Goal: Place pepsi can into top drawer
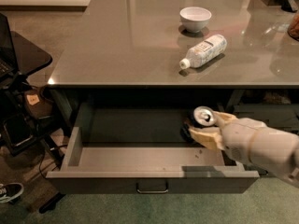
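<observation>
The top drawer (pixel 140 179) is pulled out below the grey counter, with a small metal loop handle (pixel 152 188) at the centre of its front. My gripper (pixel 205 127) reaches in from the right, over the drawer's right rear part. It is shut on the pepsi can (pixel 202 117), whose silver top with pull tab faces up and toward the camera; the dark body is mostly hidden by the pale fingers (pixel 205 137). The can is held up over the drawer.
On the counter (pixel 117 45) lie a white plastic bottle (pixel 204 51) on its side and a white bowl (pixel 195 18). A black stand with cables (pixel 18 106) is at the left. Narrower grey drawers (pixel 266 113) are at the right, behind my arm.
</observation>
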Robot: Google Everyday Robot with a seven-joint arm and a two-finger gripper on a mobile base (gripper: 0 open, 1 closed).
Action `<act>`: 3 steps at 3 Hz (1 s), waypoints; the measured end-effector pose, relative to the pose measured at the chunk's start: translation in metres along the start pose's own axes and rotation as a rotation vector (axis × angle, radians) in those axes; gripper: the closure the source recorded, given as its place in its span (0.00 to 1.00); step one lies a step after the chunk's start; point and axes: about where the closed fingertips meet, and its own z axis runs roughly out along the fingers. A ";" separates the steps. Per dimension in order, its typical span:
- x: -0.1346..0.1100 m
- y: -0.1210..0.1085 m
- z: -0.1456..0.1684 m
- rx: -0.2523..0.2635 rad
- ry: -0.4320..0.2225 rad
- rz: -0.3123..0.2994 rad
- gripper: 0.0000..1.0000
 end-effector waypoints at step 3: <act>0.004 0.042 0.057 -0.147 0.082 -0.088 1.00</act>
